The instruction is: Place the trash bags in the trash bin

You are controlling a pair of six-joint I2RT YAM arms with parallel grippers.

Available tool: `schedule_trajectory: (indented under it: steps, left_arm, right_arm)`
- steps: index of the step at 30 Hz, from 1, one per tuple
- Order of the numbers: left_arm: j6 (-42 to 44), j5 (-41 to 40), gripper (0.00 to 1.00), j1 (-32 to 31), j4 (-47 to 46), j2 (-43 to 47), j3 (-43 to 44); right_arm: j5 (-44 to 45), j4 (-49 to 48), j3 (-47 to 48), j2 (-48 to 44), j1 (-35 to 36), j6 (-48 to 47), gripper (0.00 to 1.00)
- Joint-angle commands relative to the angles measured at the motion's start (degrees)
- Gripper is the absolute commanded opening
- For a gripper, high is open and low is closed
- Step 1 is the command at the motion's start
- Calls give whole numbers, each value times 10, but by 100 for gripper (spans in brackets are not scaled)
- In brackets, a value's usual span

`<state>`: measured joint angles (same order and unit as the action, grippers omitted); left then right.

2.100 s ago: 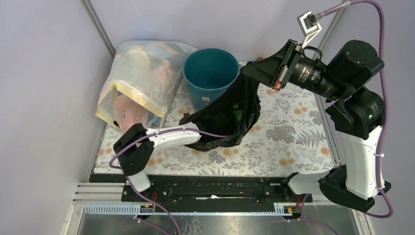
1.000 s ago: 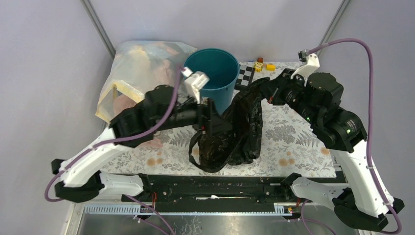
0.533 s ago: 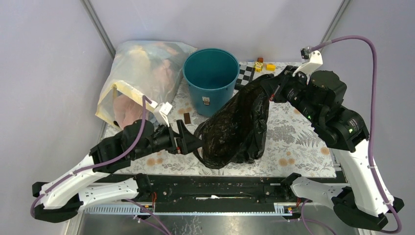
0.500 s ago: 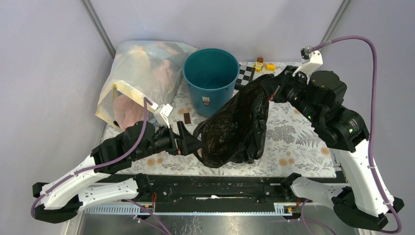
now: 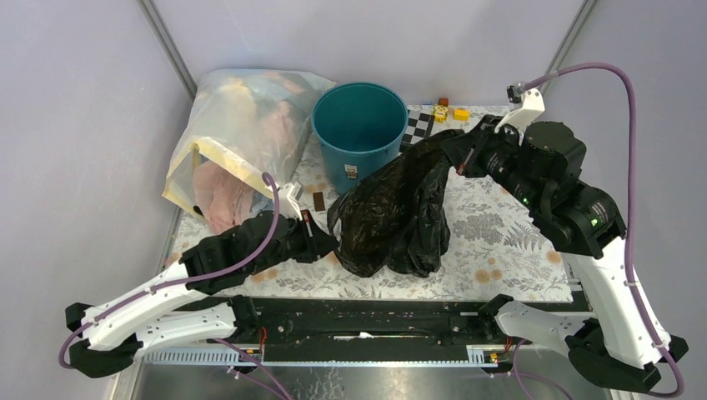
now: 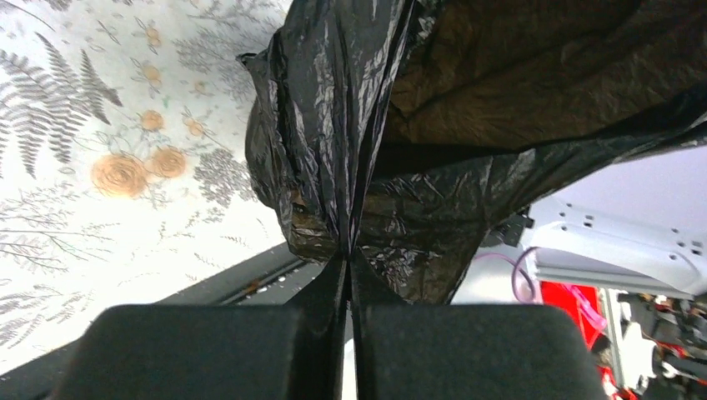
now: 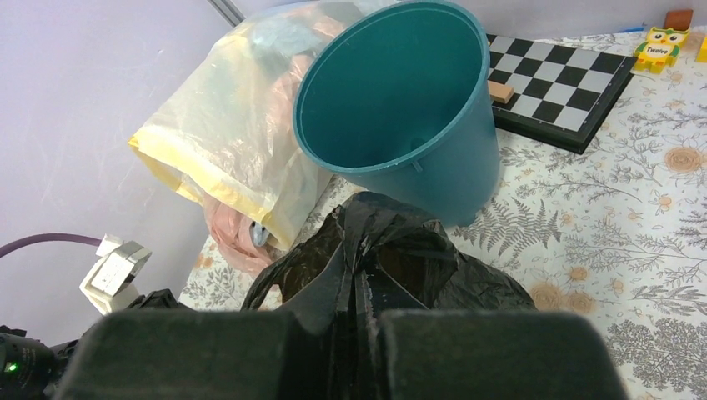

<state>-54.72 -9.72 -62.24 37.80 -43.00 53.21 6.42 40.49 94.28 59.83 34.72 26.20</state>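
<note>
The black trash bag point(image 5: 392, 212) hangs stretched between my two grippers, in front and to the right of the teal trash bin point(image 5: 358, 125), which stands upright with nothing showing inside. My left gripper point(image 5: 330, 244) is shut on the bag's lower left edge, well above the tablecloth; in the left wrist view the film point(image 6: 417, 125) fans out from the pinched fingertips of the gripper point(image 6: 348, 254). Raised near the bin's right side, my right gripper point(image 5: 458, 158) is shut on the bag's upper end. In the right wrist view, the gripper point(image 7: 360, 279) pinches the bag point(image 7: 392, 258) below the bin point(image 7: 400, 108).
A big translucent yellowish bag of clothes point(image 5: 238, 137) leans against the bin's left side. A checkerboard point(image 5: 419, 127) and small toy blocks point(image 5: 450, 111) lie behind the bin on the right. A small dark piece point(image 5: 319, 200) lies on the flowered cloth. The black rail point(image 5: 358, 312) runs along the near edge.
My left gripper came down from beside the bin, stood open beside the bag, and has now shut on its lower left edge. The right gripper has kept its hold on the upper end.
</note>
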Motion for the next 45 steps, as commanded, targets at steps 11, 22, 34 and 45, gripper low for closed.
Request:
schedule_trajectory:
  steps: [11, 22, 34, 45]
  left_arm:
    - [129, 6, 0, 0, -135, -152, 227]
    - [229, 5, 0, 110, -195, -328, 590]
    - [411, -34, 0, 153, -516, -400, 673]
    - [543, -47, 0, 203, -656, -430, 670]
  right_arm:
    - [65, 38, 324, 113, 0, -101, 0]
    - [133, -232, 357, 157, -1, -217, 0]
    - [116, -476, 384, 235, 0, -299, 0]
    - [68, -607, 424, 349, 0, -293, 0]
